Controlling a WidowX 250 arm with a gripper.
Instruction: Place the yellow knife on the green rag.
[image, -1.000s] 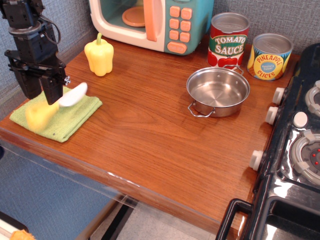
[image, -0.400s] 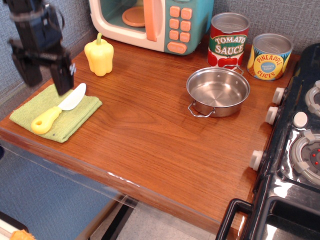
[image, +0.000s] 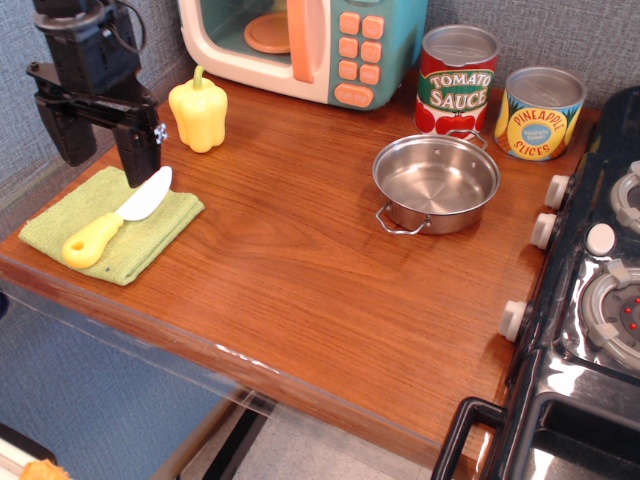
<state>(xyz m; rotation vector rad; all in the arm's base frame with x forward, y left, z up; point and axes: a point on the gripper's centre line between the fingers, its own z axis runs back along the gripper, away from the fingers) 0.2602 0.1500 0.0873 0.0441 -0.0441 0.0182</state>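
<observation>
Observation.image view: green rag (image: 150, 232) at the table's near-left corner; yellow knife (image: 108, 225) lies diagonally on the rag, white blade pointing away. Gripper (image: 105, 158) hangs above the rag's far edge, jaws apart, empty. Yellow bell pepper (image: 198, 112) stands beyond the rag.

Boxy black gripper (image: 103, 150), two flat fingers (image: 140, 158), black cable, small silver screw.

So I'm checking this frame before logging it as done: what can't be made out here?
- Stove: cut off by the right and bottom edges.
- Toy microwave: top cropped by the upper edge.
- Green rag: its far edge is partly hidden behind the tool.
- Arm above the tool: out of frame.
</observation>
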